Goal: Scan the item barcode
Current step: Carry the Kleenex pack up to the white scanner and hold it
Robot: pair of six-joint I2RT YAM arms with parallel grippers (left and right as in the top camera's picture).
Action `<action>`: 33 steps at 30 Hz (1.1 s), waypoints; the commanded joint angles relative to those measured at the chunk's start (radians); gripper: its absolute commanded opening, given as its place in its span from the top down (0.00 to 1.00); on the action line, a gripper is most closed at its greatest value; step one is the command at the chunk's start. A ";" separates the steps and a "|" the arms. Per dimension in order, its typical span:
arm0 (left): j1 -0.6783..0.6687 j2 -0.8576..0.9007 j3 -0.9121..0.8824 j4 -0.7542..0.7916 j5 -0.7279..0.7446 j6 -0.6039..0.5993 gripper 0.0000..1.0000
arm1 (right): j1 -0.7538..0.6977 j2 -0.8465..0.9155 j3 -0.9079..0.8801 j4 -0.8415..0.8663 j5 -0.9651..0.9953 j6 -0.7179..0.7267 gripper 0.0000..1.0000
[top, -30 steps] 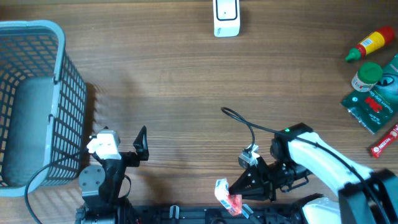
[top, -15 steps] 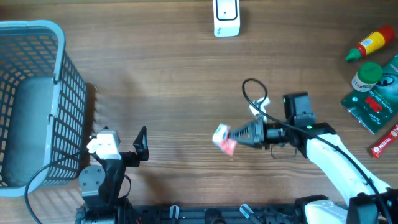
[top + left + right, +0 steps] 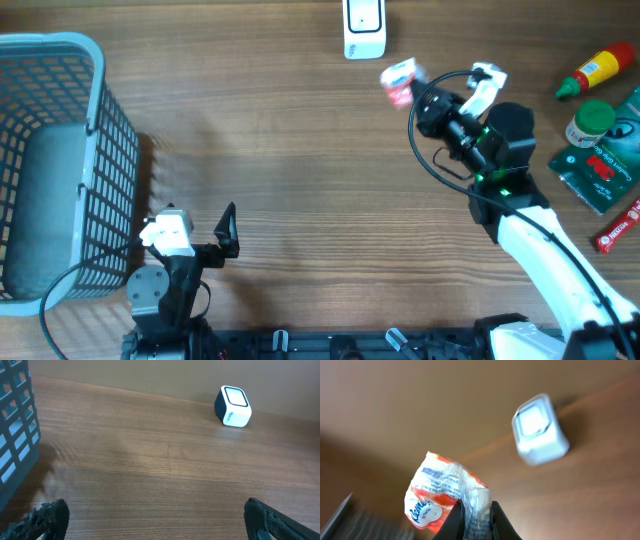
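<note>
The item is a small red and white tissue packet (image 3: pixel 399 80) (image 3: pixel 442 492), held in the air. My right gripper (image 3: pixel 414 92) (image 3: pixel 475 516) is shut on its crinkled end. The packet hangs just right of the white barcode scanner (image 3: pixel 364 28) (image 3: pixel 540 435), which stands at the table's far edge. My left gripper (image 3: pixel 155 517) is open wide near the front edge at the left, nothing between its fingers (image 3: pixel 50 517), and the same left gripper (image 3: pixel 226 232) shows in the overhead view beside the basket.
A grey plastic basket (image 3: pixel 60 60) (image 3: pixel 12 435) stands at the left. At the far right lie a red and yellow sauce bottle (image 3: pixel 596 70), a green-capped jar (image 3: pixel 588 122), a green packet (image 3: pixel 600 170) and a red bar (image 3: pixel 620 226).
My right arm swung from the front edge up and across the table to the far side, carrying the packet to beside the scanner. The left arm stayed still.
</note>
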State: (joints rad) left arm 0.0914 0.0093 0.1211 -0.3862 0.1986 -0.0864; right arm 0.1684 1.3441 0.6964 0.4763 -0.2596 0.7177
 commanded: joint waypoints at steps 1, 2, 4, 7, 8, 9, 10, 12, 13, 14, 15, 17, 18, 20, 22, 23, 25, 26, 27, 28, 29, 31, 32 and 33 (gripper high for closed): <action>-0.005 -0.003 -0.006 0.004 -0.006 0.019 0.00 | 0.009 0.131 0.007 0.177 0.172 -0.112 0.95; -0.005 -0.003 -0.006 0.004 -0.006 0.019 0.00 | 0.009 0.168 0.010 0.242 0.172 -0.123 0.95; -0.005 -0.003 -0.006 0.004 -0.006 0.019 0.00 | 0.009 0.249 0.035 0.328 0.172 -0.153 0.95; -0.005 -0.003 -0.006 0.004 -0.006 0.019 0.00 | 0.010 0.368 0.123 0.339 0.191 -0.225 0.95; -0.005 -0.003 -0.006 0.004 -0.006 0.019 0.00 | 0.011 0.411 0.166 0.330 0.193 -0.255 0.95; -0.005 -0.003 -0.006 0.004 -0.006 0.019 0.00 | 0.014 0.453 0.212 0.321 0.193 -0.283 0.95; -0.005 -0.003 -0.006 0.004 -0.006 0.019 0.00 | 0.019 0.500 0.274 0.304 0.193 -0.311 0.95; -0.005 -0.003 -0.006 0.004 -0.006 0.019 0.00 | 0.027 0.569 0.388 0.246 0.193 -0.356 0.95; -0.005 -0.003 -0.006 0.004 -0.006 0.019 0.00 | 0.032 0.594 0.437 0.218 0.193 -0.368 0.95; -0.005 -0.003 -0.006 0.004 -0.006 0.019 0.00 | 0.037 0.621 0.489 0.186 0.194 -0.387 0.95; -0.005 -0.003 -0.006 0.004 -0.006 0.019 0.00 | 0.046 0.655 0.550 0.151 0.199 -0.420 0.95; -0.005 -0.003 -0.006 0.004 -0.006 0.019 0.00 | 0.061 0.707 0.630 0.106 0.253 -0.452 0.95; -0.005 -0.003 -0.006 0.004 -0.006 0.019 0.00 | 0.070 0.739 0.670 0.092 0.298 -0.464 0.95; -0.005 -0.003 -0.006 0.004 -0.006 0.019 0.00 | 0.086 0.804 0.735 0.091 0.348 -0.485 0.95; -0.005 -0.003 -0.006 0.004 -0.006 0.019 0.00 | 0.098 0.867 0.796 0.087 0.354 -0.489 0.95; -0.005 -0.003 -0.006 0.004 -0.006 0.019 0.00 | 0.103 0.895 0.824 0.087 0.355 -0.489 0.95; -0.005 -0.003 -0.006 0.004 -0.006 0.019 0.00 | 0.114 0.950 0.874 0.088 0.382 -0.489 0.96; -0.005 -0.003 -0.006 0.004 -0.006 0.019 0.00 | 0.120 0.971 0.895 0.086 0.414 -0.490 0.95; -0.005 -0.003 -0.006 0.004 -0.006 0.019 0.00 | 0.126 0.991 0.914 0.087 0.455 -0.491 0.95; -0.005 -0.003 -0.006 0.004 -0.006 0.019 0.00 | 0.131 1.005 0.930 0.087 0.486 -0.503 0.95; -0.005 -0.003 -0.006 0.004 -0.006 0.019 0.00 | 0.135 1.017 0.945 0.088 0.502 -0.528 0.95; -0.005 -0.003 -0.006 0.004 -0.006 0.019 0.00 | 0.142 1.031 0.965 0.090 0.512 -0.566 0.95; -0.005 -0.003 -0.006 0.004 -0.006 0.020 0.00 | 0.143 1.031 0.968 0.090 0.512 -0.570 0.95; -0.005 -0.003 -0.006 0.004 -0.006 0.019 0.00 | 0.144 1.031 0.969 0.091 0.517 -0.569 0.95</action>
State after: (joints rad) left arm 0.0914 0.0093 0.1211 -0.3859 0.1986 -0.0864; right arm 0.3038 2.3611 1.6131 0.5571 0.1806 0.2058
